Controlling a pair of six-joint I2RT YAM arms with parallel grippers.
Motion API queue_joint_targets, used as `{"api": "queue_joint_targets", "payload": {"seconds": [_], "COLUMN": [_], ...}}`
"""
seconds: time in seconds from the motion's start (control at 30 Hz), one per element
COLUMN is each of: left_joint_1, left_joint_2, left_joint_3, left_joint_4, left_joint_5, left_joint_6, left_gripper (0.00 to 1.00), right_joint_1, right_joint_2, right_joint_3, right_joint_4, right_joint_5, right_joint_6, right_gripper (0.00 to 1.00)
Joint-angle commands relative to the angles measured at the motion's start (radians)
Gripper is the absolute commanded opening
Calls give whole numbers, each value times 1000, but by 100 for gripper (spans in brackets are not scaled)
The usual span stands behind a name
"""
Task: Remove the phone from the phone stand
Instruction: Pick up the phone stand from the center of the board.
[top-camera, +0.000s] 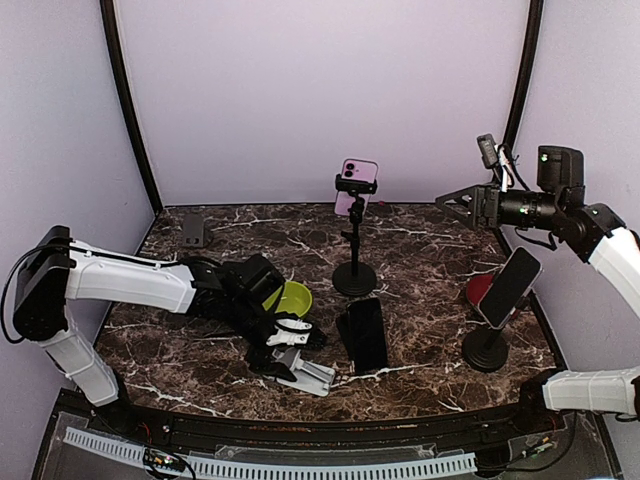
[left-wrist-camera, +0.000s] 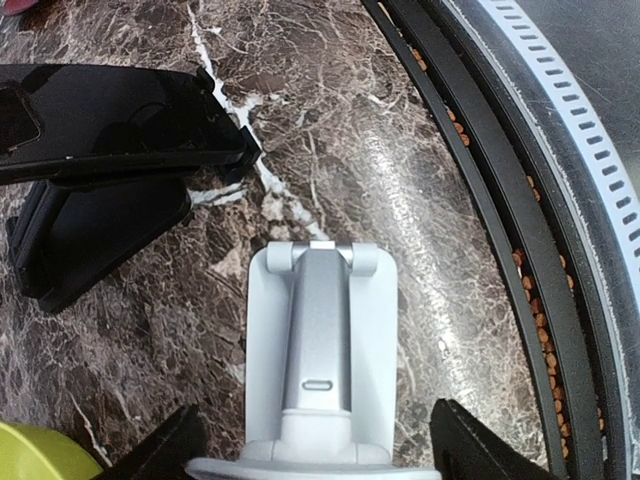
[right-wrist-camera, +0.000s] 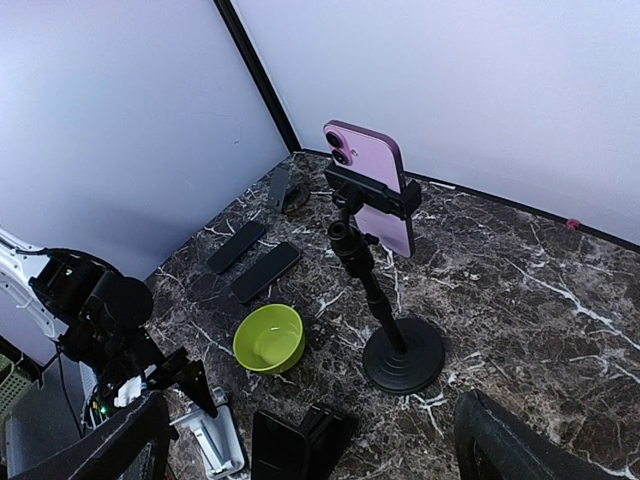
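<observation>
A pink phone (top-camera: 356, 184) (right-wrist-camera: 375, 180) is clamped at the top of a tall black stand (top-camera: 354, 277) at mid table. A black phone (top-camera: 365, 334) (left-wrist-camera: 110, 120) leans on a low black stand near the front. A third dark phone (top-camera: 508, 286) sits on a round-based stand (top-camera: 487, 350) at the right. My left gripper (top-camera: 283, 345) (left-wrist-camera: 318, 445) is open, its fingers either side of a small grey-white stand (left-wrist-camera: 320, 350) (top-camera: 305, 372) that carries no phone, not touching it. My right gripper (top-camera: 455, 197) (right-wrist-camera: 300, 450) hangs open, high at the right.
A green bowl (top-camera: 291, 297) (right-wrist-camera: 270, 338) sits just behind my left gripper. Two dark phones (right-wrist-camera: 250, 258) lie flat at the left. A small dark stand (top-camera: 193, 232) is at the back left, and a red object (top-camera: 480, 290) sits behind the right stand. The table's black front rim (left-wrist-camera: 500, 220) runs close by.
</observation>
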Motion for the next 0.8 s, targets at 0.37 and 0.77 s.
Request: {"api": "queue_joint_targets", "payload": {"seconds": [0.37, 0.77], "left_joint_1": [-19, -25], "left_joint_2": [-155, -402], "left_joint_3": [-39, -59], "left_joint_4": [38, 52], "left_joint_5": [-2, -86], "left_joint_6": [-50, -196], "left_gripper": [58, 48], "right_joint_1": [8, 8], "right_joint_2": [-9, -10], "right_joint_3": [2, 11], "right_joint_4": [32, 43], "right_joint_5": [11, 18], "right_joint_6": [3, 15], "right_gripper": [99, 99]}}
